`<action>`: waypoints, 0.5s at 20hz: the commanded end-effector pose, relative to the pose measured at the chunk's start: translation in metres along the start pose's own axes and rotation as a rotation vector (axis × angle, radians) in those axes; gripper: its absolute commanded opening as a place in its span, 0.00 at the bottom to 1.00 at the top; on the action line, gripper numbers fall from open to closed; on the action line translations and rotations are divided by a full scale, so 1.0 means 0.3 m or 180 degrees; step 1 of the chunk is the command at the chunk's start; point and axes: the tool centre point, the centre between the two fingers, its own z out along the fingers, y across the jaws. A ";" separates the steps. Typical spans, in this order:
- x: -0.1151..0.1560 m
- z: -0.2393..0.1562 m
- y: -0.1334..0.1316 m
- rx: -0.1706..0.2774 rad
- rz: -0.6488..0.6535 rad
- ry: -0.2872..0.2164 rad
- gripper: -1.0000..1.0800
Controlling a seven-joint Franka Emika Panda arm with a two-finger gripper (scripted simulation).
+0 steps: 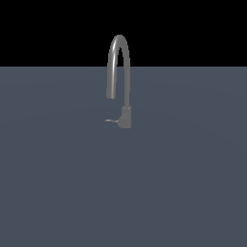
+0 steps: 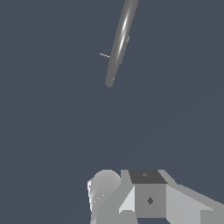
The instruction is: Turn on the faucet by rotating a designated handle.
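approach step only, nothing touched yet. pincer point(image 2: 131, 199) low in the wrist view, open or closed impossible to tell. well beyond on the table point(image 1: 58, 183), faucet point(image 1: 118, 72) upright, handle point(image 1: 112, 120) jutting toward the exterior view's left. next: closing in on that lever.

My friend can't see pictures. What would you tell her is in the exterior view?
A slim grey faucet with a tall arched spout stands alone on a flat blue-grey surface against a black background. A thin short handle sticks out from its thicker base toward the exterior view's left. No robot arm appears in this view.
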 end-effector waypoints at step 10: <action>0.176 0.126 -0.071 -0.0902 -0.0917 -0.0105 0.00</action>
